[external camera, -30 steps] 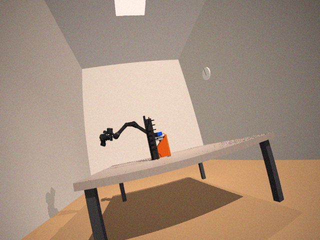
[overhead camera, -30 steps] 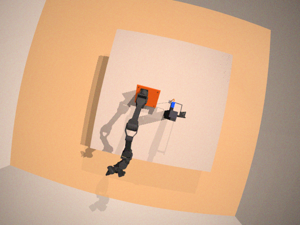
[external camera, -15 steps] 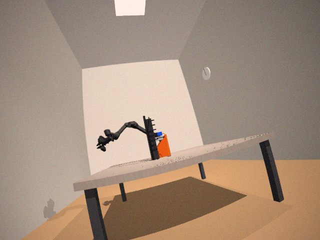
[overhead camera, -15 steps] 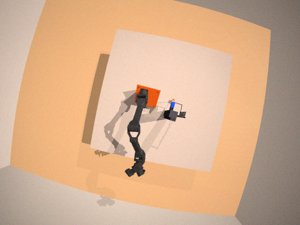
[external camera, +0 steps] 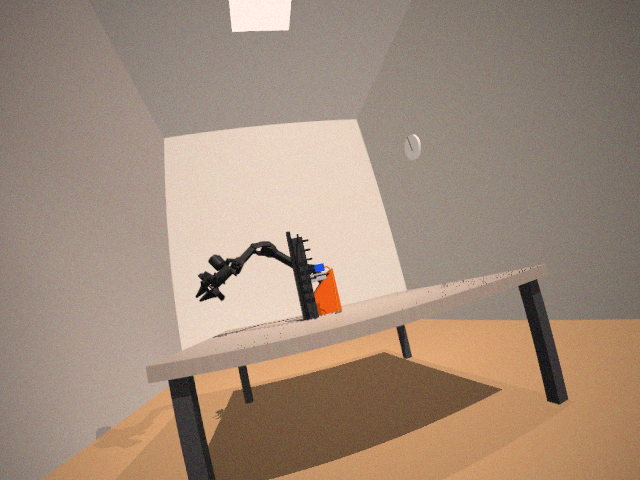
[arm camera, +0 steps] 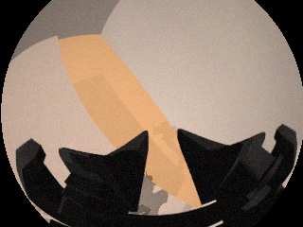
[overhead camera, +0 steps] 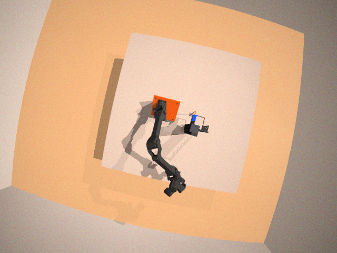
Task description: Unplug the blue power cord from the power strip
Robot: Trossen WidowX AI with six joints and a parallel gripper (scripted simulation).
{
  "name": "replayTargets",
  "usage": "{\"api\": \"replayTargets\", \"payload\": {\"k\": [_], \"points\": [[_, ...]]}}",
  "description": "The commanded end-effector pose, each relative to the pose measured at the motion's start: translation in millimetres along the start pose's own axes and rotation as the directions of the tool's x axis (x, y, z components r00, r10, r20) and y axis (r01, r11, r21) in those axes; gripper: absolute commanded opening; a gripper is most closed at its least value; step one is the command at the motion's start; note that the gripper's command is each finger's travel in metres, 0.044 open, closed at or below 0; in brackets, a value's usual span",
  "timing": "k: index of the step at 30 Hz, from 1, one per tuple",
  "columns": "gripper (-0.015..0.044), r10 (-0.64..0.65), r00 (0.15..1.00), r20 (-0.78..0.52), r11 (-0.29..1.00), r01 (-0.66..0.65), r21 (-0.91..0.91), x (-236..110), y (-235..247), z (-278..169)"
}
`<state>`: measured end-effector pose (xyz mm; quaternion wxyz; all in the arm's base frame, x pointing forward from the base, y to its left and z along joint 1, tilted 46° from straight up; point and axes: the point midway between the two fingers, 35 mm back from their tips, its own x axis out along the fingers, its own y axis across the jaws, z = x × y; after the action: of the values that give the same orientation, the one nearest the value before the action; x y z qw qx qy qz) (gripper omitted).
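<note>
The blue plug (overhead camera: 194, 117) (external camera: 318, 267) is at the side of the tall black power strip (overhead camera: 191, 129) (external camera: 305, 289), which stands upright on the table. It looks joined to the strip, but how deep it sits is too small to tell. The blue plug's cord cannot be made out clearly. My gripper (overhead camera: 176, 186) (external camera: 199, 298) (arm camera: 163, 133) is partly open and empty, with a gap between the fingertips. It hangs in the air by the table's edge, well away from the strip and the plug, pointing outward and down. The wrist view shows neither plug nor strip.
An orange plate (overhead camera: 172, 108) (external camera: 330, 297) is beside the arm's base, near the strip. A white piece and a thin orange piece are close to the blue plug. A thin black frame and a dark grid-like part (overhead camera: 205, 128) are beside the strip. The table (overhead camera: 217, 81) (external camera: 361, 317) has dark legs.
</note>
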<state>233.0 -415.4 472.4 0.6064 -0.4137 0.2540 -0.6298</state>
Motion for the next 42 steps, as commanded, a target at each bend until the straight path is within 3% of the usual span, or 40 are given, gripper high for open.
{"api": "replayTargets", "payload": {"k": [1,11,23,33,42], "points": [[0.0160,0.120,0.991,0.051,0.993,-0.120,-0.017,-17.3,42.4,25.0],[0.0160,0.424,0.888,0.179,0.905,-0.407,-0.126,-95.1,144.0,90.5],[0.0160,0.711,0.654,0.259,0.701,-0.628,-0.338,-227.3,234.8,138.9],[0.0160,0.874,0.419,0.246,0.482,-0.685,-0.546,-354.8,281.8,147.1],[0.0160,0.957,0.248,0.149,0.275,-0.623,-0.733,-464.3,306.8,123.6]]}}
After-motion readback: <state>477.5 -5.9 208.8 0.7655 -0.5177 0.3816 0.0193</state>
